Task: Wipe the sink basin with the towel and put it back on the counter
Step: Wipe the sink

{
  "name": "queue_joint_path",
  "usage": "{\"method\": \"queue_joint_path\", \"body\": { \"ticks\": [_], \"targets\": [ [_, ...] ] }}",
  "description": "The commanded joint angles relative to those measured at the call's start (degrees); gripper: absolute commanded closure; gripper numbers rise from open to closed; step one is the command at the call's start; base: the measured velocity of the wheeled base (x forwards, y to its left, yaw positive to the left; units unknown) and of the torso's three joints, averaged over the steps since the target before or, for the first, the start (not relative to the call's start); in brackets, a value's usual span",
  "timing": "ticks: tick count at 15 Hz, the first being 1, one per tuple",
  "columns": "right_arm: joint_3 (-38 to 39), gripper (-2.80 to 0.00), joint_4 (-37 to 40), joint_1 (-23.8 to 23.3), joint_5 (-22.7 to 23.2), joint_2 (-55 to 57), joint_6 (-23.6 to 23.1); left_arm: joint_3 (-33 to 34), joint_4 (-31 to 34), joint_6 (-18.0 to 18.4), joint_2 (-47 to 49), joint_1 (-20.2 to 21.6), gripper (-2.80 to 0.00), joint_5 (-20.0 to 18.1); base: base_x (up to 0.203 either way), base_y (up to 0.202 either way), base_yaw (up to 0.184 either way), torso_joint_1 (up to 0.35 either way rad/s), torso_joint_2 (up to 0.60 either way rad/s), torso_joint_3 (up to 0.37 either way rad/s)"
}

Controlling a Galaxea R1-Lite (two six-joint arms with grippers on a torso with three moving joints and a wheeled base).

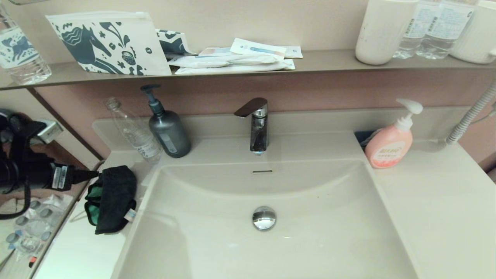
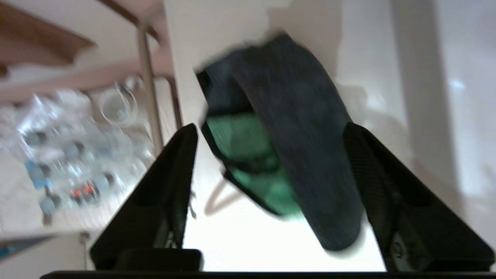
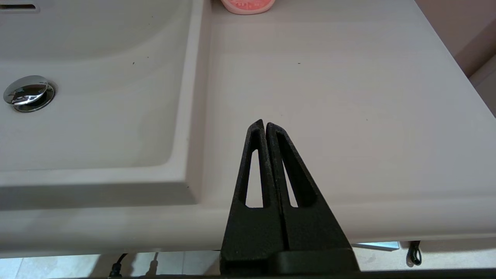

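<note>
A: What's hard to make out?

B: In the head view the left arm is cut off at the picture's edge. The left wrist view is smeared, but the left end effector [image 2: 267, 131] shows its fingers spread wide, empty, with the towel [image 2: 286, 147] between and beyond them, untouched.

A: Where does the towel lie?

B: On the bench [image 1: 434, 201], on the narrow strip left of the sink basin [image 1: 217, 232], near its rim. Beyond it stand a clear bottle [image 1: 135, 131] and a grey pump bottle [image 1: 166, 128].

A: And the right side?

B: The right end effector [image 3: 265, 124] is pressed closed on nothing, over bare bench right of the basin; a pink soap bottle [image 3: 248, 4] stands well beyond it.
</note>
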Motion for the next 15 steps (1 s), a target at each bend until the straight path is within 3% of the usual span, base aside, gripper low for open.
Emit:
{"method": "queue_joint_path", "body": {
  "ticks": [1,4,6,15],
  "targets": [
    [0.01,0.0,0.01,-0.03,0.02,0.07,-0.01,0.01,3.76,0.18,-4.31,0.06,-2.8,-0.1,0.0,0.0,0.0,0.0,0.0,0.0],
    [-0.04,0.0,0.01,-0.06,0.02,0.07,-0.03,1.55,7.44,-0.01,-8.75,0.67,-2.8,-0.28,0.0,0.0,0.0,0.0,0.0,0.0],
    [-0.04,0.0,0.01,-0.06,0.02,0.07,-0.04,4.42,8.91,-0.1,-11.63,1.28,0.0,-0.83,0.0,0.0,0.0,0.0,0.0,0.0],
    [0.03,0.0,0.01,0.03,0.02,0.07,-0.03,10.56,9.01,-3.48,-17.76,0.79,0.0,-2.43,0.0,0.0,0.0,0.0,0.0,0.0]
  ]
}}
